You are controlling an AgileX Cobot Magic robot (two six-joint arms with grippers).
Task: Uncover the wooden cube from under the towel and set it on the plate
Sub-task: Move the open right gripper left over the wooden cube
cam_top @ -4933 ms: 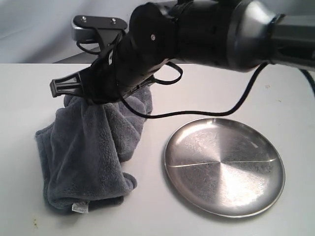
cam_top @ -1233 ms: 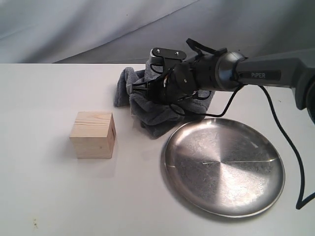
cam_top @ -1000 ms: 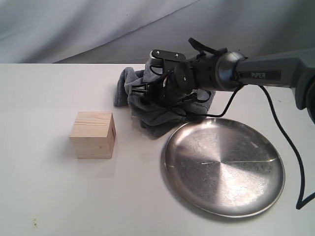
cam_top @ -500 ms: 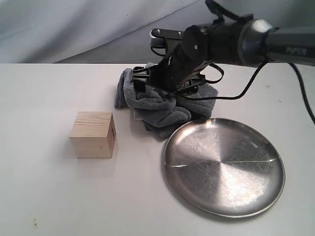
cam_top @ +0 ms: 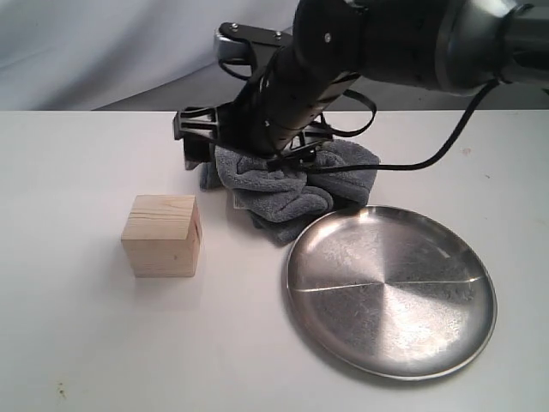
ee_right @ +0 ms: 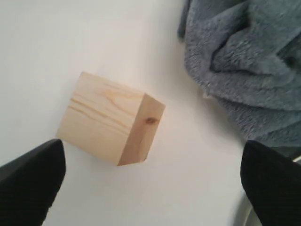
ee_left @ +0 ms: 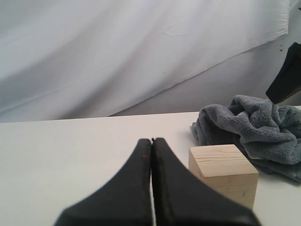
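Observation:
The wooden cube (cam_top: pixel 161 234) stands uncovered on the white table, left of the plate (cam_top: pixel 390 287), which holds nothing. The grey towel (cam_top: pixel 292 184) lies bunched behind the plate's far left rim. My right gripper (cam_top: pixel 190 142) hangs open above the towel's left edge, up and to the right of the cube, holding nothing. In the right wrist view the cube (ee_right: pixel 110 125) lies ahead of the gripper (ee_right: pixel 153 183), beside the towel (ee_right: pixel 240 70). My left gripper (ee_left: pixel 151 141) is shut and empty, well above the table, with the cube (ee_left: pixel 223 172) and the towel (ee_left: pixel 254 129) just beyond it.
The right arm's dark body (cam_top: pixel 343 60) and its black cable (cam_top: pixel 446 146) reach over the towel from the upper right. A grey cloth backdrop (cam_top: pixel 103 51) closes the table's far edge. The white tabletop (cam_top: pixel 129 343) stretches in front of the cube.
The towel has been dragged off the cube and dropped behind the plate. In the last second my right gripper let go of it, rose and shifted left toward the cube.

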